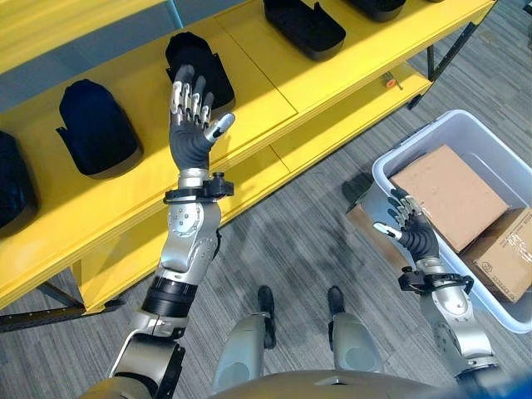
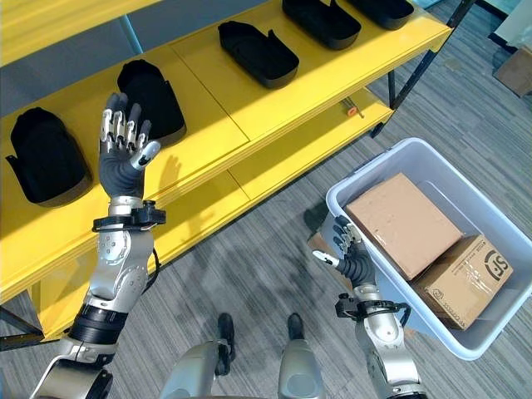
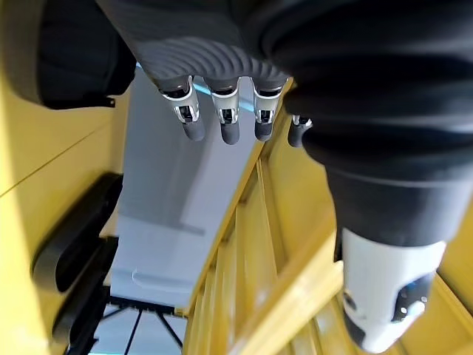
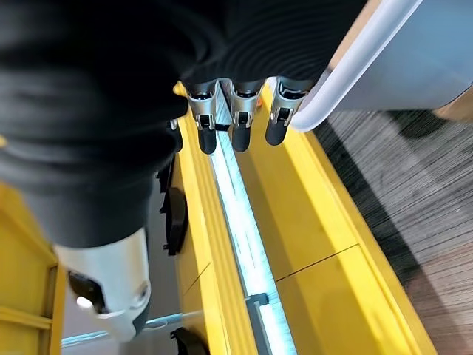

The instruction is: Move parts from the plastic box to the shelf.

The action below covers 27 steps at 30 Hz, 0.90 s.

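Parts, the cardboard boxes (image 2: 402,223), sit in the plastic box (image 2: 499,331) while we hold left hand (image 1: 191,112) spread over the shelf (image 1: 258,91), right hand (image 2: 352,253) relaxed, empty beside the rim; next: reach in and grasp.

Legible text — "SF" on a cardboard box

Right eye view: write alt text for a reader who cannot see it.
The robot's left hand is raised open over a yellow shelf that carries black moulded parts, while its right hand hangs open beside a pale plastic box on grey carpet. Two cardboard boxes lie inside it.
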Available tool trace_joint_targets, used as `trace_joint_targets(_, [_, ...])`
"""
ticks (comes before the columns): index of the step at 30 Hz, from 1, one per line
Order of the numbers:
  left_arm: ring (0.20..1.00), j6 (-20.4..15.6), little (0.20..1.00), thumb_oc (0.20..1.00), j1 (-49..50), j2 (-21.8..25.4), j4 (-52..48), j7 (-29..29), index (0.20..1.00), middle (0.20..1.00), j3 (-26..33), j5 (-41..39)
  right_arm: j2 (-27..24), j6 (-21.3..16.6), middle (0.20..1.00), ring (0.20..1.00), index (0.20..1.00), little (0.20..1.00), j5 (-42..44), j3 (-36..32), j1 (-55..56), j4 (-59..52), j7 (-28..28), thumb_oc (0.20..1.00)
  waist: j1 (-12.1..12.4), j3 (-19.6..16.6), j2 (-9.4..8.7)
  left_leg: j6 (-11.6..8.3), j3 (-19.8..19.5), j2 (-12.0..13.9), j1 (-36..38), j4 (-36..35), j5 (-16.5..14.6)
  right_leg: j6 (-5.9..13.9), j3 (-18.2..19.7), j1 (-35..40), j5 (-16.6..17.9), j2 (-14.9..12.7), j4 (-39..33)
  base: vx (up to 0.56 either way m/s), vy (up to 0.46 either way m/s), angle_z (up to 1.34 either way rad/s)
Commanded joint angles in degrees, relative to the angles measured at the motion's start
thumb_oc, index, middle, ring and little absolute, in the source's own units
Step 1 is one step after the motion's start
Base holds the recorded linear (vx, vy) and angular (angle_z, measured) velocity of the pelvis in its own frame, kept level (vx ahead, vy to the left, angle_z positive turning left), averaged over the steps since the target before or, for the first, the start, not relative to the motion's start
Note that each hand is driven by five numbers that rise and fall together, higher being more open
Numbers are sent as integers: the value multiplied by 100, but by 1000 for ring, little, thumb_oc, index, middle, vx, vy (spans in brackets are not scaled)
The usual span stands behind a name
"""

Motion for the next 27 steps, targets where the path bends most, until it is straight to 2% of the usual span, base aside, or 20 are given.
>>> trace_joint_targets(1, [1000, -423, 1000, 1000, -498, 416, 211, 386, 1000, 1000, 35, 290, -101, -270, 1000, 1000, 1000, 1000, 67, -109, 50, -343, -21, 1000, -73, -256, -241, -346, -316, 326, -777, 384, 91, 169, -10, 759, 391, -363, -500, 4, 8, -3])
trace_joint_targets(10, [1000, -417, 1000, 1000, -1124, 936, 1255, 992, 1000, 1000, 317, 462, -161, -290, 1000, 1000, 1000, 1000, 59, -77, 45, -264, 27, 1000, -198, -208, -297, -342, -272, 351, -1020, 488, 36, 225, 3, 618, 546, -372, -573, 4, 8, -4])
trace_joint_targets(14, [1000, -314, 1000, 1000, -1639, 1359, 1926, 1243, 1000, 1000, 289, 536, -228, -307, 1000, 1000, 1000, 1000, 97, -25, 58, -242, 70, 1000, -262, -180, -350, -362, -292, 345, -1187, 572, -19, 261, -58, 606, 612, -379, -648, 7, 3, -6])
trace_joint_targets(23, [1000, -218, 1000, 1000, -2011, 1968, 2321, 1502, 1000, 1000, 384, 665, -299, -320, 1000, 1000, 1000, 1000, 145, 6, 72, -221, 110, 1000, -268, -67, -443, -354, -287, 364, -1423, 711, -79, 293, -90, 513, 738, -385, -706, 1, 1, 1])
trace_joint_targets(27, [1000, -109, 1000, 1000, -2395, 2332, 2663, 1553, 1000, 1000, 203, 727, -369, -345, 1000, 1000, 1000, 1000, 242, 22, 98, -289, 156, 1000, -279, -2, -499, -350, -285, 359, -1594, 793, -112, 322, -153, 470, 789, -393, -772, 2, 2, 6])
